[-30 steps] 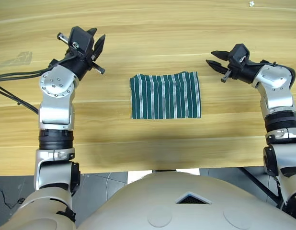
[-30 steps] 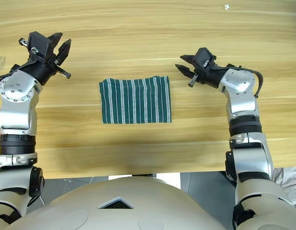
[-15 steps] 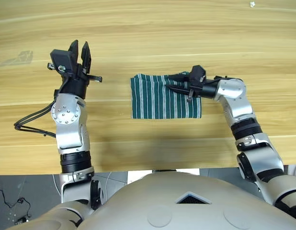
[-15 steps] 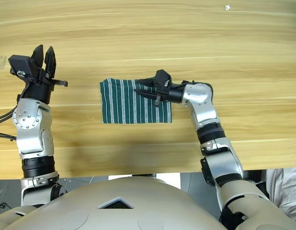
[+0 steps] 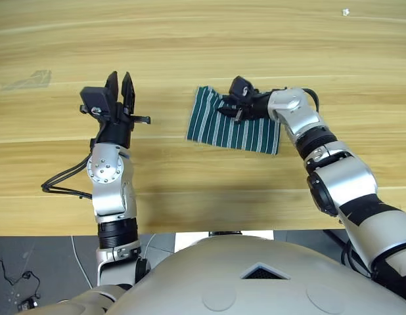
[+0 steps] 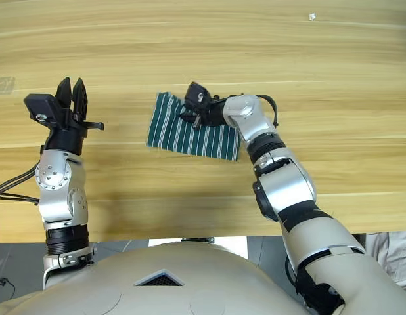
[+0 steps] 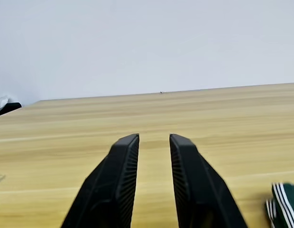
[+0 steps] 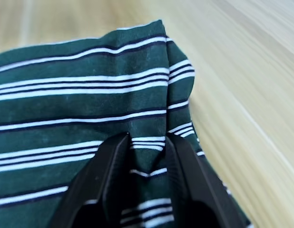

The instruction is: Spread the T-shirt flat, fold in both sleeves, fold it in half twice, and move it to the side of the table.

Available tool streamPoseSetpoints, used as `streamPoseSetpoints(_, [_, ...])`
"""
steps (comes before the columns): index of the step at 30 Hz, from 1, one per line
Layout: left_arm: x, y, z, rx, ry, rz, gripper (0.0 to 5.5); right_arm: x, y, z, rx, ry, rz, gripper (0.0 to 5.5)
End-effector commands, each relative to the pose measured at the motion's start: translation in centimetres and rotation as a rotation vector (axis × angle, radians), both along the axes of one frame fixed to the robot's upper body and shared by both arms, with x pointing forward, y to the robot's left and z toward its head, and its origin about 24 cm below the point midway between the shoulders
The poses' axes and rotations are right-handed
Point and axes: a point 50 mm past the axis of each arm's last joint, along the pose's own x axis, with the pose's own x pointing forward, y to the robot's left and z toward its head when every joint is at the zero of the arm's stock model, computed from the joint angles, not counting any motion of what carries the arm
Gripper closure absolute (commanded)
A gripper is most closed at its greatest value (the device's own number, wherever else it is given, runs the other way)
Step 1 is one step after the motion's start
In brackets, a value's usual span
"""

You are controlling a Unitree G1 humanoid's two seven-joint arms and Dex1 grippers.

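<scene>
The folded T-shirt (image 5: 237,130), dark green with thin white stripes, lies skewed on the wooden table (image 5: 190,39) in front of me. My right gripper (image 5: 227,109) is over the shirt's far edge and is shut on a raised pinch of the cloth (image 8: 137,85); its fingers (image 8: 106,175) squeeze a fold between them. My left gripper (image 5: 122,84) is held above the table left of the shirt, well apart from it, fingers pointing away from me. Its fingers (image 7: 123,175) stand open by a narrow gap with nothing between them. A corner of the shirt (image 7: 282,204) shows in the left wrist view.
A small white scrap (image 5: 345,12) lies at the table's far right. A patch of clear tape (image 5: 27,80) is stuck at the far left. Black cables (image 5: 58,187) loop beside my left arm. The table's near edge (image 5: 190,226) runs just before me.
My right gripper swung in from the right, closed on the shirt's far edge and pulled it askew, slightly away and to the right. My left arm turned and drew inward toward the shirt.
</scene>
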Motion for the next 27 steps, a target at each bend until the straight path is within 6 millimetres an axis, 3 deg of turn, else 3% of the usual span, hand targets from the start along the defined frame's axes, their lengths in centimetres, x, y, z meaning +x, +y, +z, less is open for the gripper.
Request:
streamPoseSetpoints(1, [-0.7,-0.3,0.4,0.01,-0.025,0.017,4.33,-1.7,-9.5,-3.7,-0.075,0.166,-0.516,4.16])
streamPoseSetpoints(3, [-1.2,-0.5,0.8,-0.015,-0.039,0.017,4.33,-2.1,-11.9,-3.0,-0.015,0.124,-0.685,4.16])
streamPoseSetpoints(6, [-2.1,-2.0,1.0,-0.024,-0.033,-0.029,4.33,-4.9,-14.1,-1.9,0.055,0.069,-0.876,4.16])
streamPoseSetpoints(10, [-2.4,-3.1,1.3,0.007,-0.031,-0.074,4.33,-10.1,-14.4,-2.3,0.074,0.115,-1.053,4.16])
streamPoseSetpoints(14, [-2.5,-3.6,0.7,0.009,-0.004,-0.073,4.33,-11.9,-14.6,-1.7,0.07,0.053,-1.192,4.16])
streamPoseSetpoints(17, [-2.4,-3.7,0.5,-0.002,0.0,-0.068,4.33,-11.5,-13.9,-0.5,0.116,-0.067,-1.193,4.16])
streamPoseSetpoints(23, [-1.4,-4.0,0.9,-0.003,-0.037,-0.082,4.33,-8.2,-11.8,5.5,0.345,-0.529,-1.076,4.16])
streamPoseSetpoints(27, [-0.7,-4.4,1.8,0.008,-0.099,-0.08,4.33,-7.8,-10.0,7.2,0.442,-0.698,-0.994,4.16])
